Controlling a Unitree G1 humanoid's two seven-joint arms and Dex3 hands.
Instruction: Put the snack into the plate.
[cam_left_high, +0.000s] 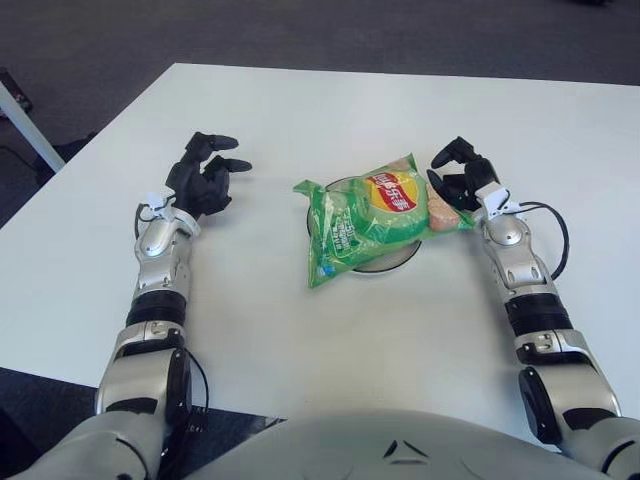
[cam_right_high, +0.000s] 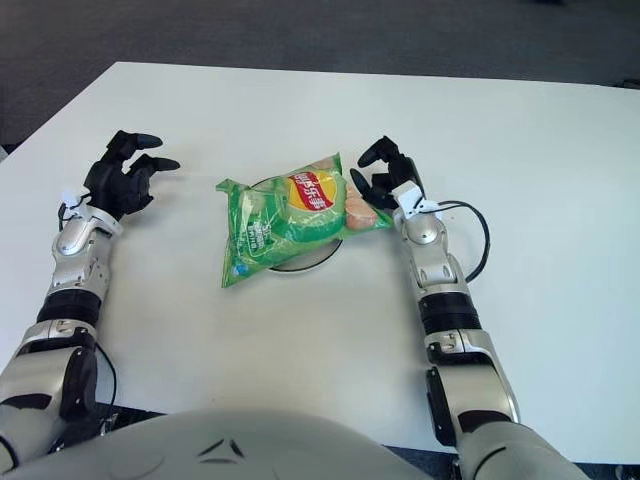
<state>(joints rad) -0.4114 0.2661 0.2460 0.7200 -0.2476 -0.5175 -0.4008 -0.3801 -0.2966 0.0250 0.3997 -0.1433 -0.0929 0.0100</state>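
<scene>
A green snack bag (cam_left_high: 368, 218) with a red and yellow logo lies across a white plate (cam_left_high: 395, 259) in the middle of the table and covers most of it. My right hand (cam_left_high: 457, 180) is at the bag's right end, its fingers curled just beside the edge of the bag. My left hand (cam_left_high: 204, 180) is to the left of the bag, apart from it, low over the table, with fingers relaxed and holding nothing.
The white table (cam_left_high: 300, 330) stretches all around the plate. A black cable (cam_left_high: 552, 228) loops by my right forearm. Dark floor lies past the table's far and left edges.
</scene>
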